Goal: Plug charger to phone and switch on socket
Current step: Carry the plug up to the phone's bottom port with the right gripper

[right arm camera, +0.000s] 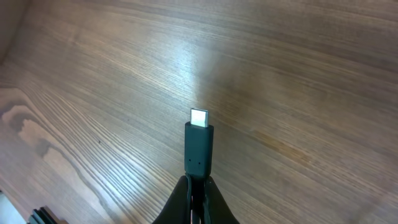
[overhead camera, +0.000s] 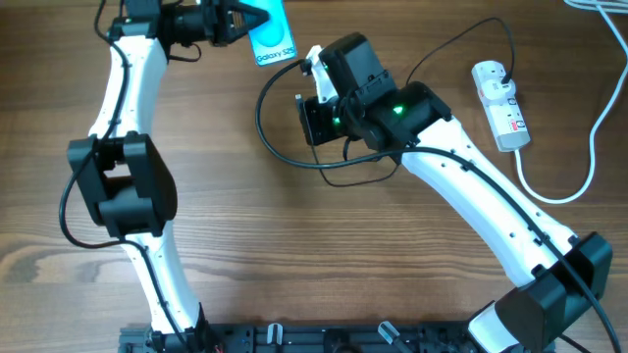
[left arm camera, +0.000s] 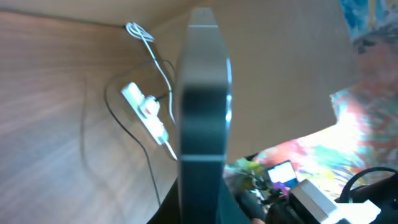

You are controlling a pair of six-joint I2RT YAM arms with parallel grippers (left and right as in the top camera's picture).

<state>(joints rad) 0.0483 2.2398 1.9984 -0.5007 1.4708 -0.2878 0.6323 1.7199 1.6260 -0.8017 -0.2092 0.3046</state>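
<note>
My left gripper (overhead camera: pixel 240 22) is shut on the phone (overhead camera: pixel 271 35) and holds it at the table's far edge, teal screen facing up. The left wrist view shows the phone (left arm camera: pixel 202 93) edge-on. My right gripper (overhead camera: pixel 306 103) is below and right of the phone, shut on the charger's black connector (right arm camera: pixel 199 146), whose silver tip points out over bare wood. The black cable (overhead camera: pixel 267 132) loops on the table and runs to the white plug (overhead camera: pixel 489 71) seated in the socket (overhead camera: pixel 502 106) at the right. The socket also shows in the left wrist view (left arm camera: pixel 147 112).
The socket's thick white cord (overhead camera: pixel 589 157) curves along the right edge of the table. Slack black cable lies under the right arm near the middle. The arm bases stand at the front edge.
</note>
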